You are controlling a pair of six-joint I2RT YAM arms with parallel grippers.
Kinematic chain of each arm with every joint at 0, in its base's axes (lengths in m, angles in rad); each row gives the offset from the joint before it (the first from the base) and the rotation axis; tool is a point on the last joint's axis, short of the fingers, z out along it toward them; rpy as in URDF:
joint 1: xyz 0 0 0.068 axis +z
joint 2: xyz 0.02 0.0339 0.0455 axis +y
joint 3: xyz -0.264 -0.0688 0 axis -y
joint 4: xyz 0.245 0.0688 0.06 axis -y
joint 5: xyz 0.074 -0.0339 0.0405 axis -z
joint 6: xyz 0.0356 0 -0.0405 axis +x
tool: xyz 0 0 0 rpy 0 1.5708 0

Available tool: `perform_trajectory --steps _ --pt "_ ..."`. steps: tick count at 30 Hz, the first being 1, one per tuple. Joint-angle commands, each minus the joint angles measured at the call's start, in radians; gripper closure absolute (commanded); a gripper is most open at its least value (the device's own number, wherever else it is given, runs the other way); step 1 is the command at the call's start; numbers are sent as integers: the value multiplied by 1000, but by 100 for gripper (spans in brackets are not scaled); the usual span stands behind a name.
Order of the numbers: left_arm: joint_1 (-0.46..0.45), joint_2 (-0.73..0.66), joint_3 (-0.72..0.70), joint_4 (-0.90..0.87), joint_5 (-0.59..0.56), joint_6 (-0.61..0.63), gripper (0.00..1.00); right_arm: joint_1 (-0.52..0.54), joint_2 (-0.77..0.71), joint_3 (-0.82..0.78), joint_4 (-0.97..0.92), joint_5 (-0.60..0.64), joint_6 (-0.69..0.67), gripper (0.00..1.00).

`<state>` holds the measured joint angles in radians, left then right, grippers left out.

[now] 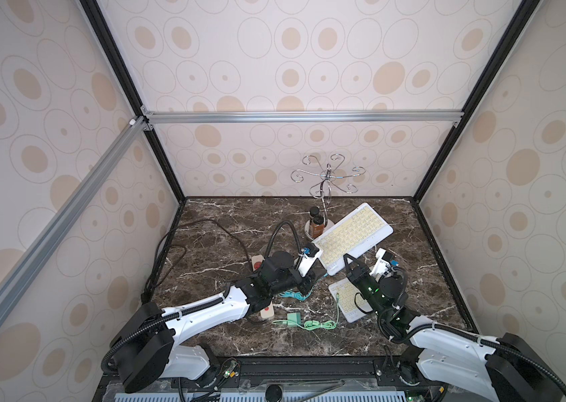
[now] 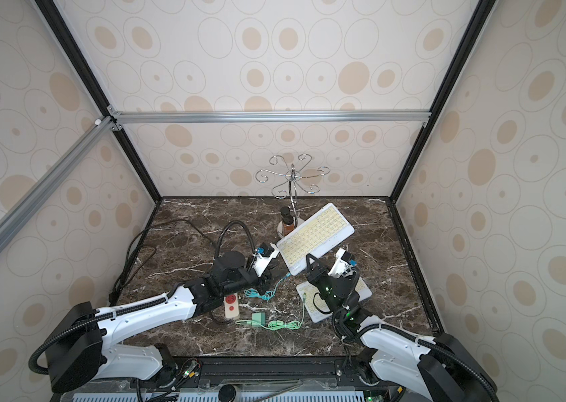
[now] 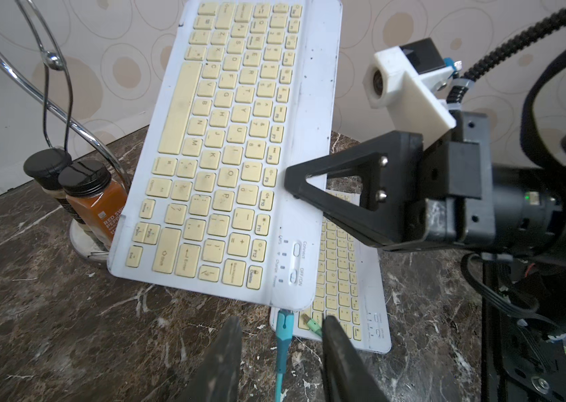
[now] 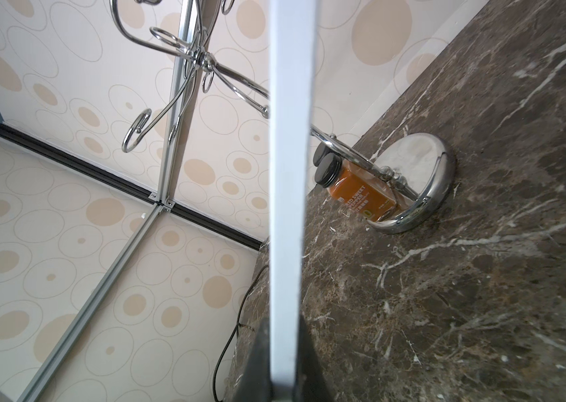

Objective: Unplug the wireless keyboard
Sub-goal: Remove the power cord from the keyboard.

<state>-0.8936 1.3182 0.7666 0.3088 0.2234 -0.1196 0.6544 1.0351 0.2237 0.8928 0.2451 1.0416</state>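
Between walls (image 1: 309, 52) papered in cream and tan ovals, a white, yellow-keyed wireless keyboard (image 1: 353, 235) is tilting over the dark, white-veined marble bench (image 1: 414, 250), toward its back edge. The right jaws are clamping its rim; the left jaws are gaping astride its plugged-in teal cable (image 3: 282, 344).

Overall level: moderately bright and even in both top views; the pale walls (image 1: 309, 69) are well lit, the dark tabletop (image 1: 414, 243) reads dimmer.
Light source: not in view; the light is diffuse.
Shadows: faint and soft-edged, close under the arms (image 1: 205, 309).
Glare: bright highlights on the chrome stand (image 4: 424, 205); pale sheen on the tabletop in the right wrist view.
Focus, left wrist view: keyboard (image 3: 226, 139) legends sharp; left gripper (image 3: 281, 322), next to the lens, blurred.
Focus, right wrist view: keyboard edge blurred close to the lens.
Distortion: wide-angle; frame rails (image 1: 48, 222) splay outward towards the picture edges.
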Motion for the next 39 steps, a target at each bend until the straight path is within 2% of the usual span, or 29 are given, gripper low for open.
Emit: perform_trajectory --steps 1,4,9,16,26,31,38,39 --pt "-10 -31 -26 56 20 1 60 18 -11 3 93 44 -59 100" --pt "-11 -31 -30 50 12 13 59 27 -41 23 33 68 -61 100" --pt "-14 -4 -6 39 21 42 58 64 -78 42 40 92 -127 100" --pt "-19 43 12 34 31 63 60 70 -137 55 12 87 -125 100" --pt "-24 89 34 46 40 70 64 85 -131 80 26 70 -110 100" --pt "-30 121 45 54 54 74 72 93 -153 73 11 74 -93 100" --pt "-34 121 45 57 57 82 100 114 -154 60 2 89 -72 100" --pt "-35 117 44 55 57 83 100 116 -152 61 0 89 -71 100"
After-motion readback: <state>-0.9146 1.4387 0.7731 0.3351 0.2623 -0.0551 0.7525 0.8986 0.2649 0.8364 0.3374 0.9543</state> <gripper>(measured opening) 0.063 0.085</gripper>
